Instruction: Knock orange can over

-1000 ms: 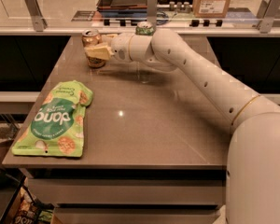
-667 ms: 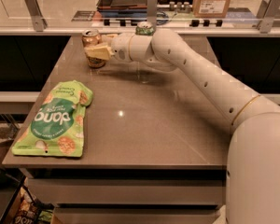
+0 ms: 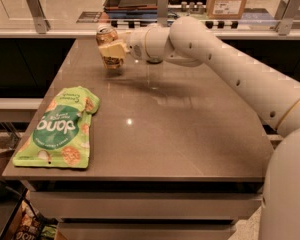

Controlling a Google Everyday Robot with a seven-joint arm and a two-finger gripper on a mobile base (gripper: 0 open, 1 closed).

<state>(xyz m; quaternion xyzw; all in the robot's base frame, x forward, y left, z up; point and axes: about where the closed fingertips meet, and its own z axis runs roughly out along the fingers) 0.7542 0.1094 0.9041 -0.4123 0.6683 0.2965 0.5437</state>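
The orange can point(image 3: 108, 60) is held just above the far left of the brown table point(image 3: 190, 134), with its silver top point(image 3: 105, 30) leaning a little to the left. My gripper point(image 3: 113, 49) is right at the can's side and covers its middle from the front right. The white arm point(image 3: 215, 59) reaches in from the right, across the back of the table. The gripper holds the can.
A green snack bag point(image 3: 57, 129) lies flat near the table's front left edge. A dark object point(image 3: 154, 60) sits on the table, mostly hidden behind the wrist. Beyond the table's far edge runs a counter with a railing point(image 3: 162, 4) and a cardboard box point(image 3: 229, 1).
The gripper and the can have shifted slightly right and up. The arm now covers the green can top that showed behind the wrist earlier.
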